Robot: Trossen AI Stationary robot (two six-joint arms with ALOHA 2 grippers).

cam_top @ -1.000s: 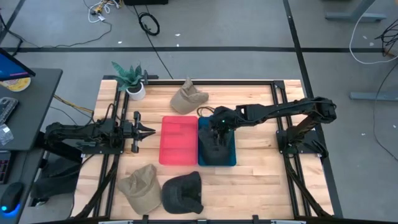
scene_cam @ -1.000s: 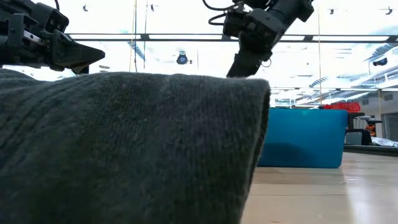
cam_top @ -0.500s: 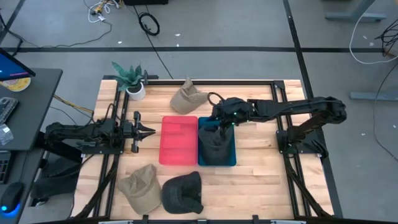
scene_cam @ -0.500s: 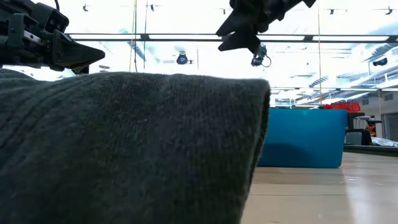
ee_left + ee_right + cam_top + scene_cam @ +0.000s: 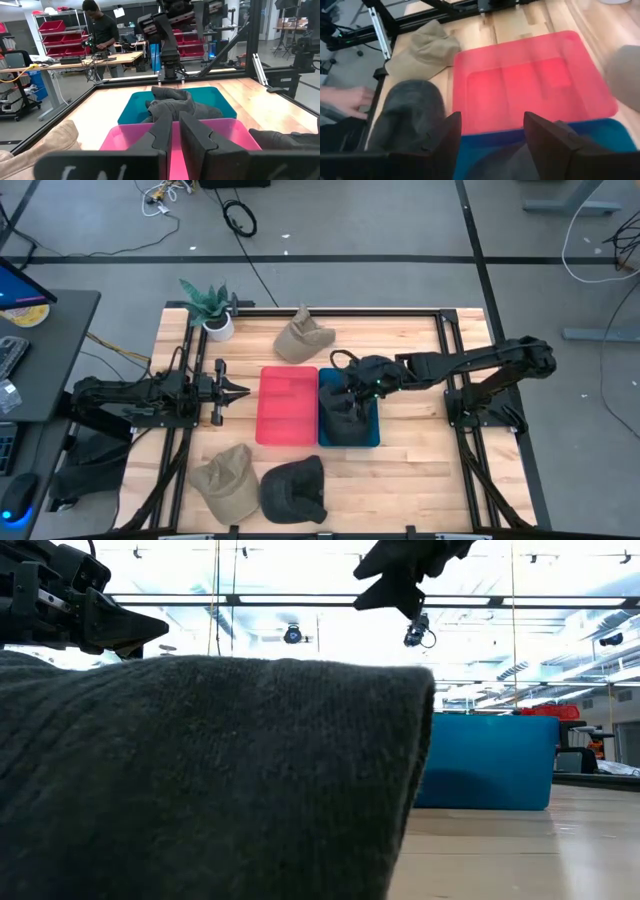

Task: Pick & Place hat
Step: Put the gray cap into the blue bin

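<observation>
A dark grey hat (image 5: 347, 415) lay bunched in the blue bin (image 5: 372, 438) at the middle of the wooden table (image 5: 420, 470); it was too crumpled to tell which way it pointed or how its long axis ran. From the left wrist view the same hat (image 5: 172, 106) showed as a rumpled heap rising above the bin's rim. The right gripper (image 5: 350, 386) hung above the bin's far end, its fingers (image 5: 547, 135) spread wide with nothing between them. The left gripper (image 5: 232, 390) waited over the table's left part, just left of the red bin (image 5: 287, 406), its fingers (image 5: 197, 140) nearly together and holding nothing.

The red bin sat touching the blue one on its left. A tan hat (image 5: 302, 337) lay at the far edge near a potted plant (image 5: 211, 307). Another tan hat (image 5: 226, 479) and a dark hat (image 5: 293, 488) lay side by side at the near edge, the dark one filling most of the low view. A person's hand (image 5: 342, 98) rested beside the dark hat there. Beyond the table stood a person (image 5: 104, 35) at a workbench, with shelves of red bins (image 5: 52, 36) behind.
</observation>
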